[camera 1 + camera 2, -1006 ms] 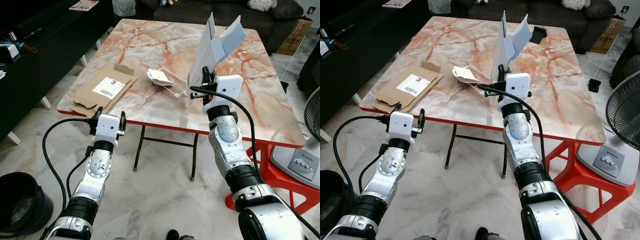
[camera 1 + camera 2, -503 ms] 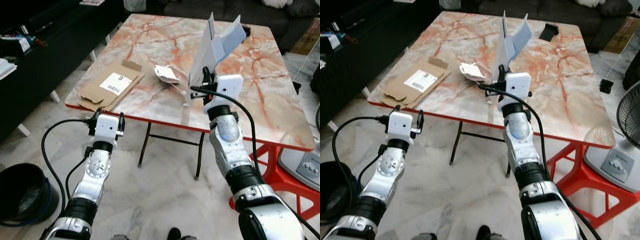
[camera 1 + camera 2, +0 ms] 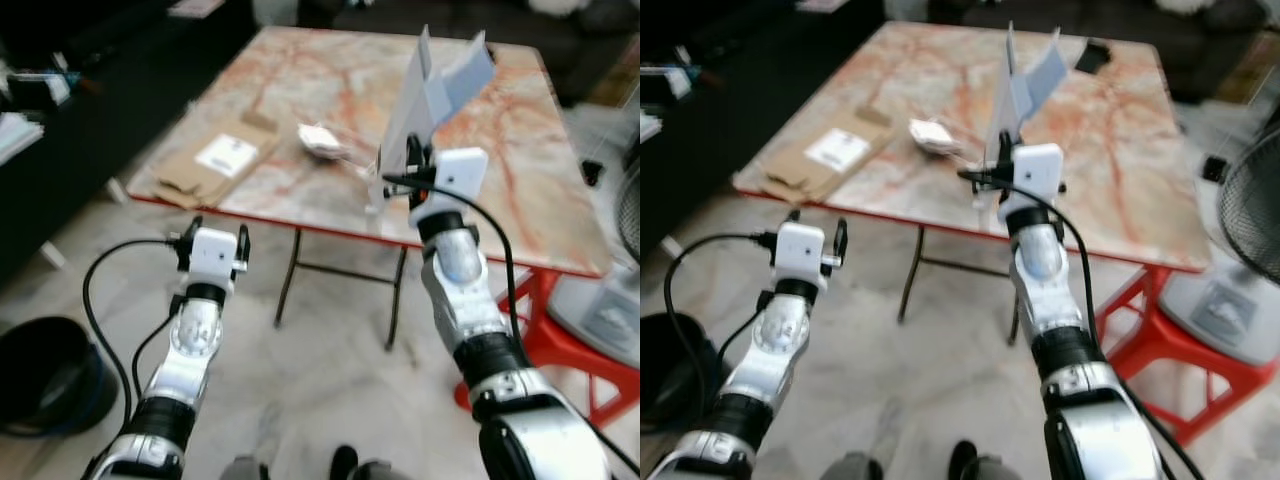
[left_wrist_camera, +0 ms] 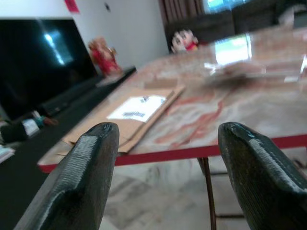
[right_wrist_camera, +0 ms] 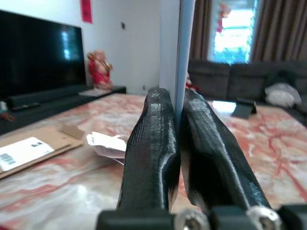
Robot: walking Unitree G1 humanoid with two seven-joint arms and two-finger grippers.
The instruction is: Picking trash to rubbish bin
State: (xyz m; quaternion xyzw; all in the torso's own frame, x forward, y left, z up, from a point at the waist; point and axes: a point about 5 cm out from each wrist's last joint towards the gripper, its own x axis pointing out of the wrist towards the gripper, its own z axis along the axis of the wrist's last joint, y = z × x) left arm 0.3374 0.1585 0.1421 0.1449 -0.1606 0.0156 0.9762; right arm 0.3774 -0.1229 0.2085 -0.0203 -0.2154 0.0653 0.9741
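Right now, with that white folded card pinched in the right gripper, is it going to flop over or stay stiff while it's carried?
The white folded card stands tall above the right gripper, so it is probably fairly stiff. It looks thin and light, so it may sway in transit. The fingers pinch only its near edge, so it could pivot or slip.
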